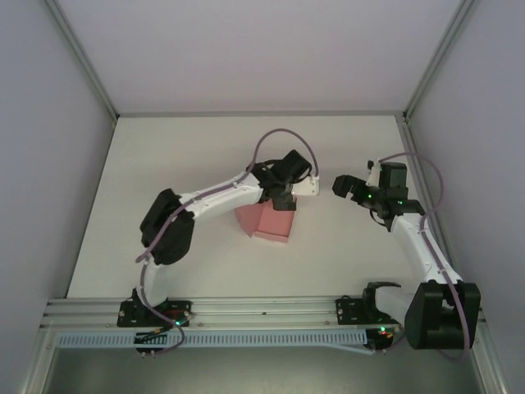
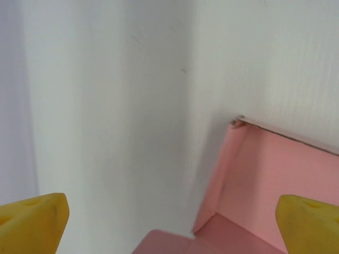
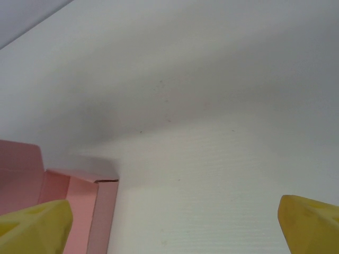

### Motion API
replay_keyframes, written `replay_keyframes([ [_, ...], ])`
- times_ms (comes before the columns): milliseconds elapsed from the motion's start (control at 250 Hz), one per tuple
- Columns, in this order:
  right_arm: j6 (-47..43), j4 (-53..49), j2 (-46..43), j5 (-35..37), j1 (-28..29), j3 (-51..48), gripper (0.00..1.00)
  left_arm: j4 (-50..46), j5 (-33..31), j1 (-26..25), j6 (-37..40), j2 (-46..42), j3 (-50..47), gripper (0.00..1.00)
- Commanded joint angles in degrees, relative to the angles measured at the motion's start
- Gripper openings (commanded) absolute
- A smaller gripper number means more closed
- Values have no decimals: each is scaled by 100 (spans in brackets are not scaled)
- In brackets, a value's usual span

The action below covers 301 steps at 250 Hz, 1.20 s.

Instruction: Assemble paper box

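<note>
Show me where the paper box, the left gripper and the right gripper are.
paper box (image 1: 273, 226), top external view, middle of its pink surface
left gripper (image 2: 170, 221), left wrist view, midway between its yellow fingertips
right gripper (image 3: 172, 225), right wrist view, midway between its yellow fingertips

Your tabletop (image 1: 189, 156) is a plain white, matte surface, closed in by pale panels (image 1: 246, 49) beyond the paper box (image 1: 275, 223) and to either side of it. The paper box lies directly on the white, near the middle. It is thin pink card, partly folded, with side walls standing up and a flap open. A soft shadow falls on the tabletop just beside it. On your side of the box, an aluminium rail (image 1: 262, 310) runs along the tabletop's near edge.
</note>
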Motion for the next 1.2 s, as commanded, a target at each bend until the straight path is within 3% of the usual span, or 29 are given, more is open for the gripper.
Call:
replay_keyframes([
  [0, -474, 148, 380, -701, 104, 355, 99, 692, 163, 30, -1196, -1046, -347, 100],
  [184, -1696, -114, 1429, -237, 1454, 1071, 97, 813, -261, 492, -4493, -2613, -1387, 100],
  [280, -2039, -264, 2136, -190, 1895, 1564, 94, 1217, -225, 856, -5308, -3537, -2666, 100],
  [387, -2507, -542, 2831, 297, 2425, 2060, 94, 1004, -53, 1337, -6174, -4209, -3477, 100],
  [695, -2614, -712, 4331, 862, 3003, 2936, 79, 711, -149, 1682, -6857, -4908, -4595, 100],
  [779, -2496, -731, 4485, 1141, 3095, 3043, 55, 721, -298, 1695, -6921, -5004, -4689, 100],
  [839, -2285, -682, 4502, 1395, 3135, 3017, 25, 687, -350, 1698, -6945, -5042, -4668, 100],
  [906, -1916, -646, 4420, 1602, 3167, 2911, 8, 687, -342, 1701, -6958, -5110, -4653, 100],
  [982, -1335, -679, 4215, 1970, 3252, 2718, 0, 672, -393, 1703, -6975, -5181, -4633, 100],
  [1086, -52, -884, 3811, 2860, 3507, 2282, 0, 684, -438, 1697, -7068, -5217, -4617, 100],
  [1198, 1213, -911, 3409, 3081, 3819, 1686, 0, 758, -424, 1699, -7118, -5176, -4635, 100],
])
